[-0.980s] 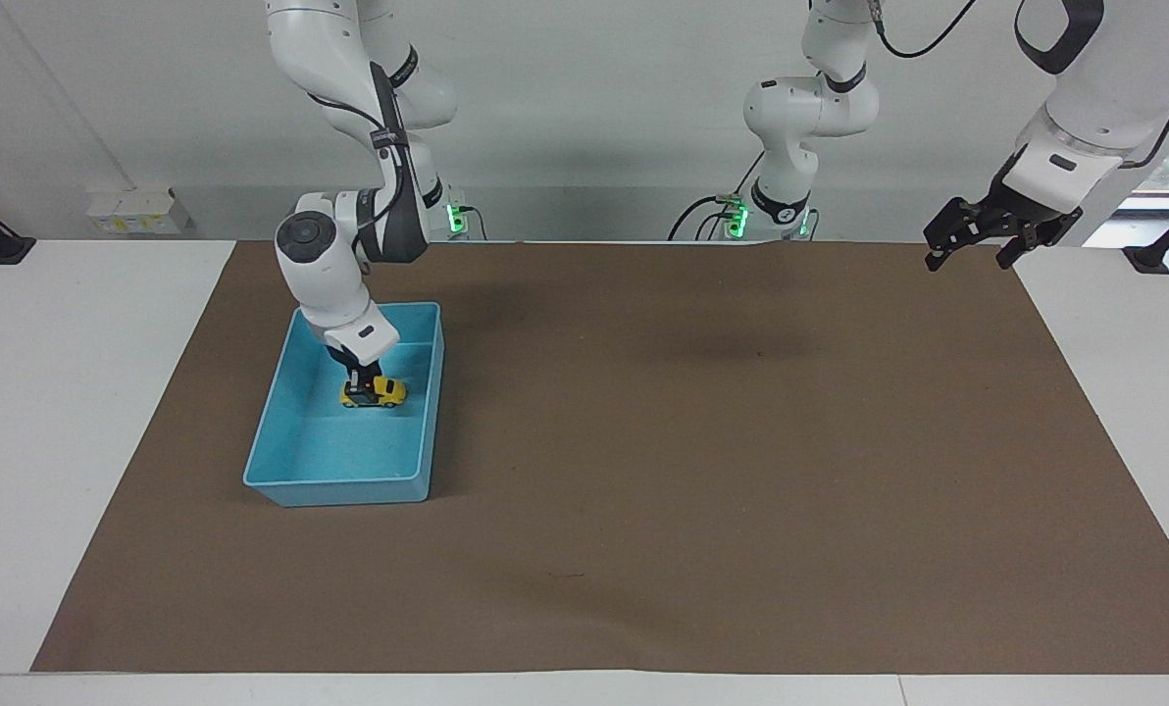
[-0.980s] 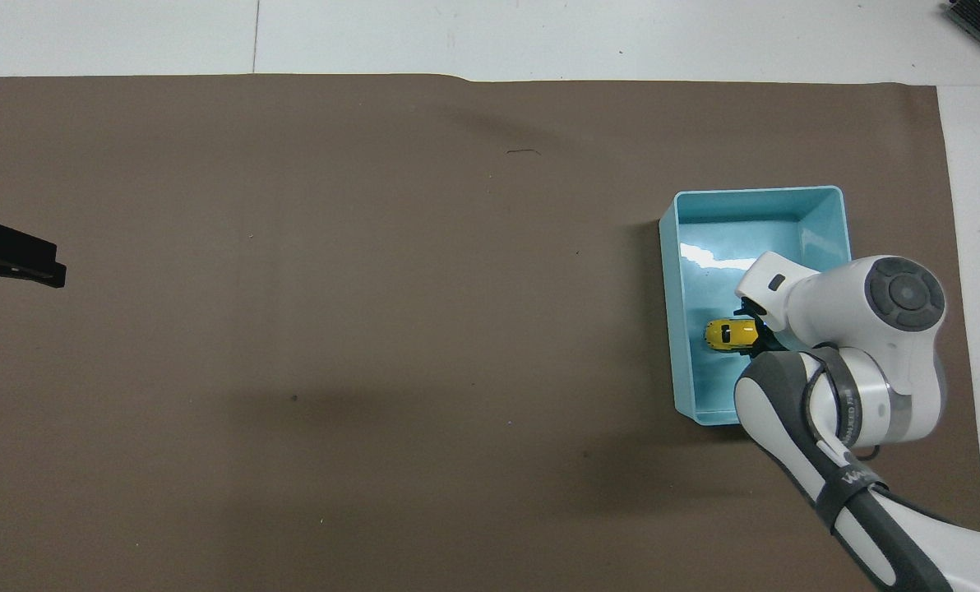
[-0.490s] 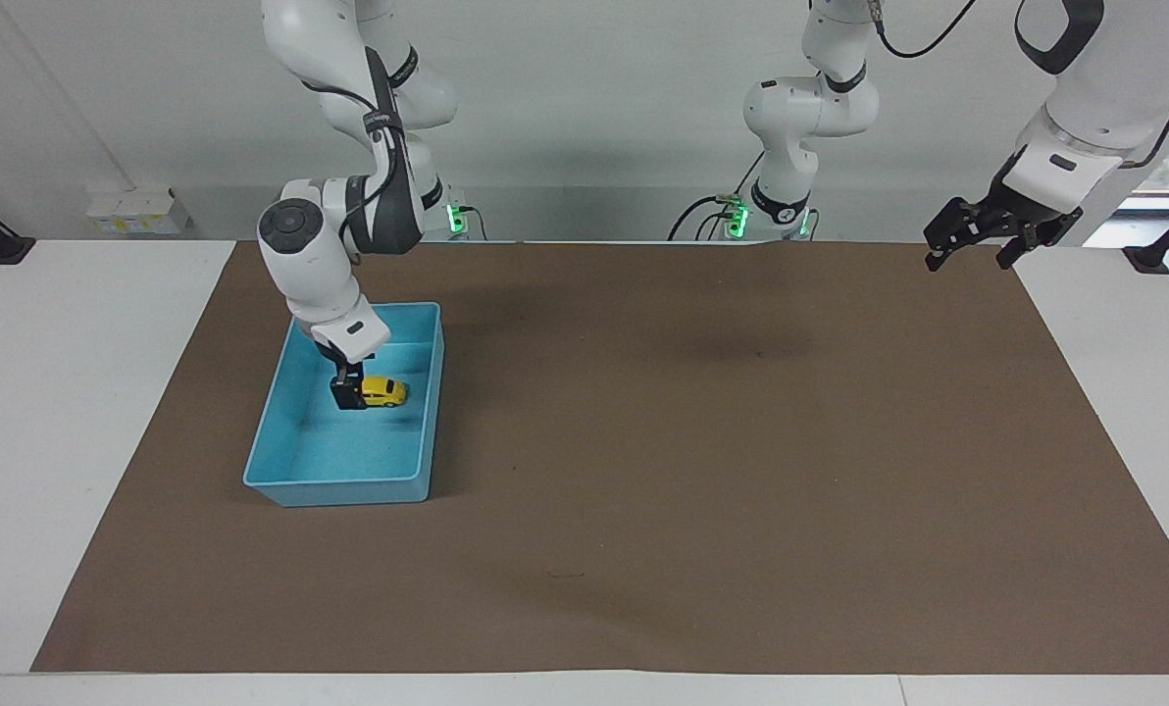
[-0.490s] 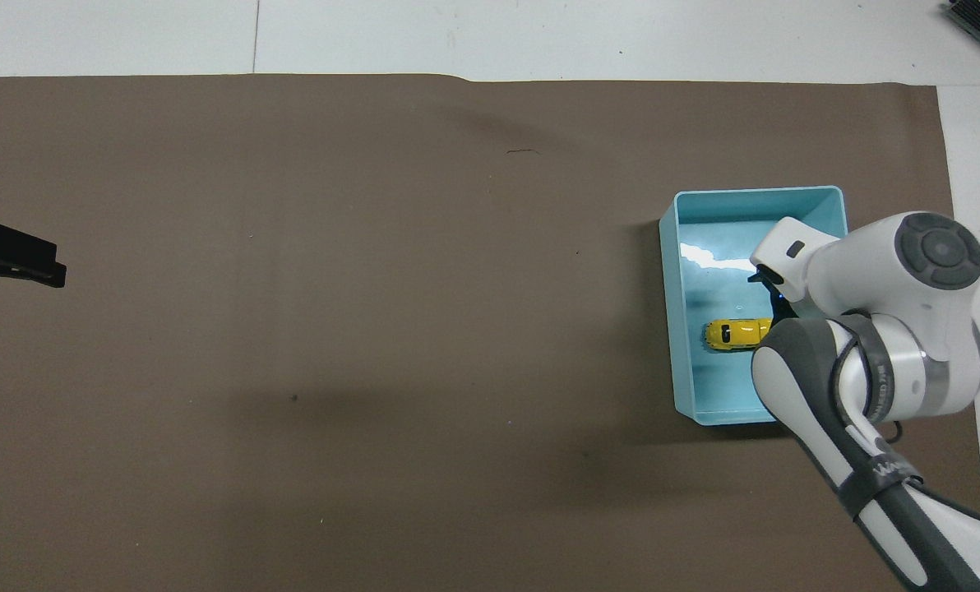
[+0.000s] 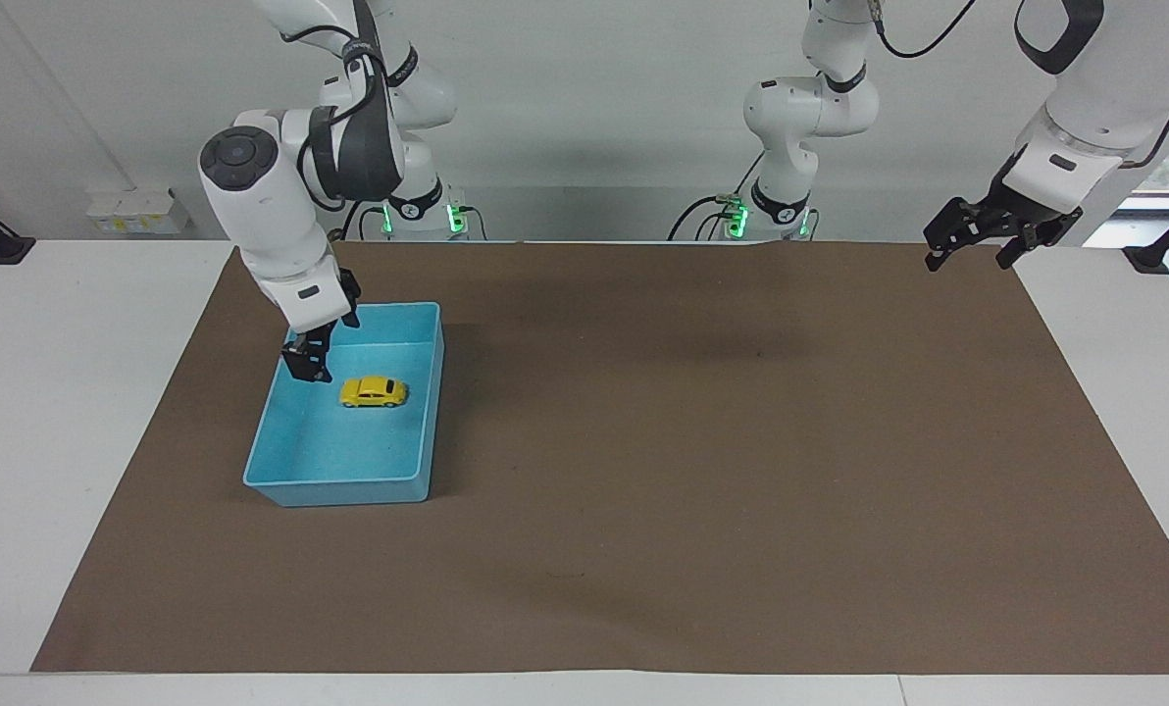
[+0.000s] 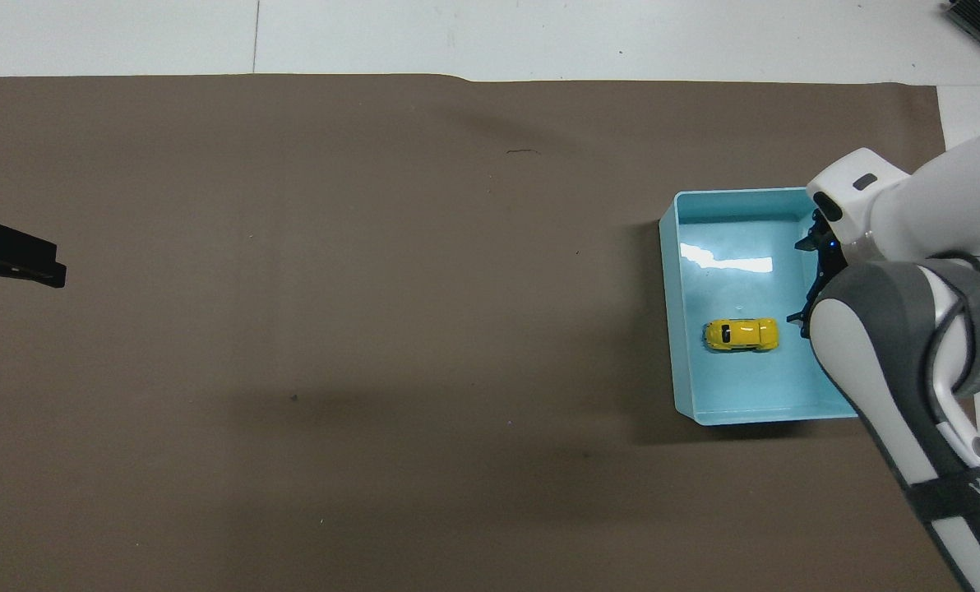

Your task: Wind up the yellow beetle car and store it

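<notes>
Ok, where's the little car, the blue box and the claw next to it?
car (image 5: pixel 374 392), facing view, on its yellow roof
bin (image 5: pixel 339 486), facing view, on its wall farthest from the robots
right gripper (image 5: pixel 308 366), facing view, between its black fingertips

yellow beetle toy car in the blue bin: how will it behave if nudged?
The small yellow beetle toy car sits on its wheels, so it probably rolls lengthwise. The blue plastic bin walls should stop it. It looks rigid and light.

You see: blue bin (image 5: pixel 403 485) (image 6: pixel 672 329) on brown mat (image 5: pixel 702 441) (image 6: pixel 334 329) | mat covers white table (image 5: pixel 75 392) (image 6: pixel 539 37) | bin near mat's edge
</notes>
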Motion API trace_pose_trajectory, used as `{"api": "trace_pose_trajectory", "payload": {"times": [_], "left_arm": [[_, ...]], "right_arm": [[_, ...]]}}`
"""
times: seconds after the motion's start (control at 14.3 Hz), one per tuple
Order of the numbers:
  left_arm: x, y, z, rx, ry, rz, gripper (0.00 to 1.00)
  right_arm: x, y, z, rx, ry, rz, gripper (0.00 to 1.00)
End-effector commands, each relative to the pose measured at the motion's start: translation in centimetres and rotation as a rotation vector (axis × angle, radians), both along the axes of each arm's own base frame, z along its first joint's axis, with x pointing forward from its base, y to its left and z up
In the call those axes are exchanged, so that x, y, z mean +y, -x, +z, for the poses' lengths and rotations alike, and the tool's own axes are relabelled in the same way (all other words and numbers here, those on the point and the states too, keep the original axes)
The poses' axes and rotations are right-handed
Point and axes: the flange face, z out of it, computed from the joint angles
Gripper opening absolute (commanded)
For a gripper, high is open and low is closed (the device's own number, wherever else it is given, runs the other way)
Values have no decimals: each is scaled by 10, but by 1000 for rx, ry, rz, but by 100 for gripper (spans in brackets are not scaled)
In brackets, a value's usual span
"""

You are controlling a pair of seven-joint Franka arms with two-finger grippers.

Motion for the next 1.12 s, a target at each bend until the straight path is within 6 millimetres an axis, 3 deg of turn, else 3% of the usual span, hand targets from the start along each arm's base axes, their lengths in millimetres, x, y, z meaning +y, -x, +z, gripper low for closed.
{"api": "trace_pose_trajectory", "payload": {"times": [0.0, 0.56, 0.77, 1.05], "left_arm": [[1, 5, 6, 2, -2, 10, 100], [1, 5, 6, 2, -2, 10, 100], [1, 5, 6, 2, -2, 10, 100], [1, 5, 6, 2, -2, 10, 100]], "right_arm": [[1, 13, 41, -44, -12, -200, 100], [-8, 23, 132, -96, -18, -813, 100], [-5, 24, 142, -69, -109, -1067, 100], [-5, 26, 159, -92, -114, -1222, 100]]}}
